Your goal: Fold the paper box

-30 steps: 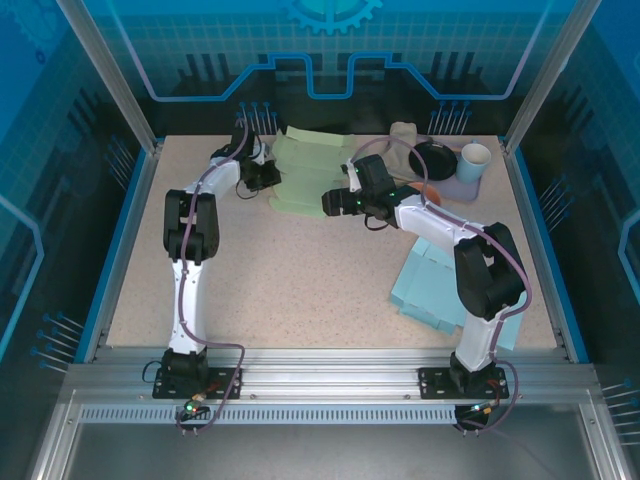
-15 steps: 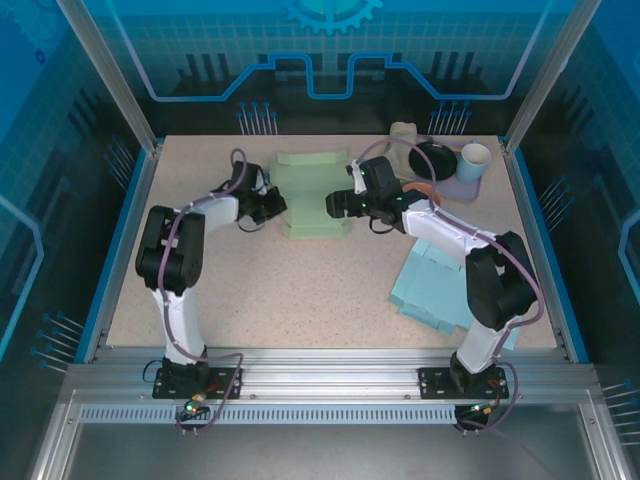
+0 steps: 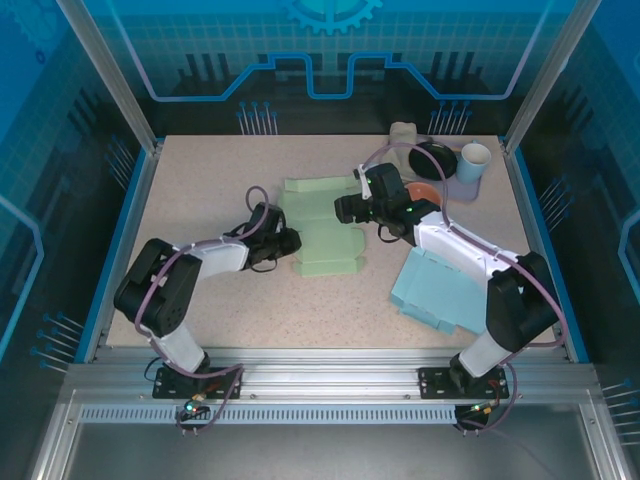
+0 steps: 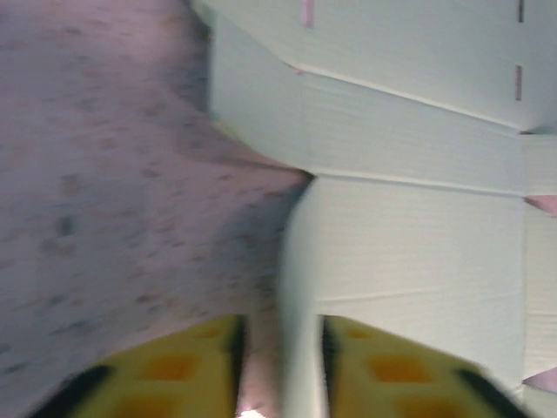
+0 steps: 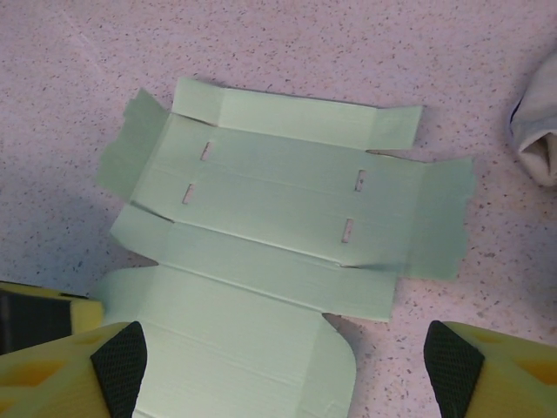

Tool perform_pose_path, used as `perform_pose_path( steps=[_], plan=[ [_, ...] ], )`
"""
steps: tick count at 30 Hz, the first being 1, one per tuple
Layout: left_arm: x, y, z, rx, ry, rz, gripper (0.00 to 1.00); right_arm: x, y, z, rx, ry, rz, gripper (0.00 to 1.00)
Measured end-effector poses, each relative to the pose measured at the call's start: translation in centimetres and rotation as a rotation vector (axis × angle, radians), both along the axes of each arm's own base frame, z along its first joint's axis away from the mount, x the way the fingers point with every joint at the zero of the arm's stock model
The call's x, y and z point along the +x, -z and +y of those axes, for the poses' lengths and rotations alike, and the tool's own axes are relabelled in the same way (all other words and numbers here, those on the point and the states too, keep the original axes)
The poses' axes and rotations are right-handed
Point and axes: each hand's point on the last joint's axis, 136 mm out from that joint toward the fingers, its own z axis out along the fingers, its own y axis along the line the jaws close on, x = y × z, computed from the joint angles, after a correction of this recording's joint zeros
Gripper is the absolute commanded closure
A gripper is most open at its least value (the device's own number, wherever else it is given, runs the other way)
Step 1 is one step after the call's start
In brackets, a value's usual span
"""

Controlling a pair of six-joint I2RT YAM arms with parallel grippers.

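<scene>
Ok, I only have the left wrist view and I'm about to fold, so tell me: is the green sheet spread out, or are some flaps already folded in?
Observer: From above, the green sheet lies unfolded, its side flaps spread outward.
Operator: Where is the right gripper?
Observer: The right gripper hangs over the right edge of the sheet's far part, jaws wide open, holding nothing.
Operator: Anything lying close on that side?
Observer: A blue sheet lies to the right, apart from the green one.
</scene>
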Motion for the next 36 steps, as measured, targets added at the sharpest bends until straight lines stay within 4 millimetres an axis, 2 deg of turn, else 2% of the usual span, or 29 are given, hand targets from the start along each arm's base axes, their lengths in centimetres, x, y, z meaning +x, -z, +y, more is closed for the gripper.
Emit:
perform_pose_path(
  steps=[2,4,7,10,12,17,21,26,30,33,36],
  plan=[
    [-0.4,-0.6,1.0,0.033,-0.024,-0.019,0.35,-0.1,-0.4,0.0,-0.01,-0.008,-0.014,0.14],
    [-0.1,-2.0,1.8,0.057,-0.049,-0.063,0.29,-0.2,-0.8,0.2,-0.019,-0.018,-0.032,0.14],
    [0.8,-4.1,2.6,0.075,-0.075,-0.128,0.28,-0.7,-1.6,0.8,-0.029,-0.045,-0.055,0.14],
    [2.6,-5.0,3.7,0.066,-0.102,-0.15,0.3,-1.3,-2.1,1.6,-0.036,-0.078,-0.074,0.14],
    [4.1,-4.8,4.8,0.045,-0.123,-0.15,0.3,-1.7,-2.2,2.0,-0.042,-0.096,-0.081,0.14],
    [7.0,-2.2,7.0,0.023,-0.153,-0.108,0.31,-2.0,-1.9,2.3,-0.06,-0.121,-0.088,0.14],
    [8.3,-1.5,5.8,-0.001,-0.107,-0.108,0.3,-2.0,-1.9,2.4,-0.073,-0.134,-0.093,0.14],
    [9.8,-3.1,4.9,-0.018,-0.07,-0.154,0.3,-2.0,-1.2,2.5,-0.094,-0.143,-0.087,0.16],
    [12.9,-4.1,4.1,-0.008,-0.041,-0.183,0.32,-1.9,-0.2,2.7,-0.11,-0.149,-0.069,0.18],
    [14.4,-3.6,3.6,0.002,-0.017,-0.177,0.35,-1.9,0.2,2.8,-0.119,-0.155,-0.064,0.19],
    [14.4,-2.1,3.5,0.021,-0.002,-0.142,0.46,-1.8,0.1,2.8,-0.123,-0.16,-0.069,0.19]
  ],
)
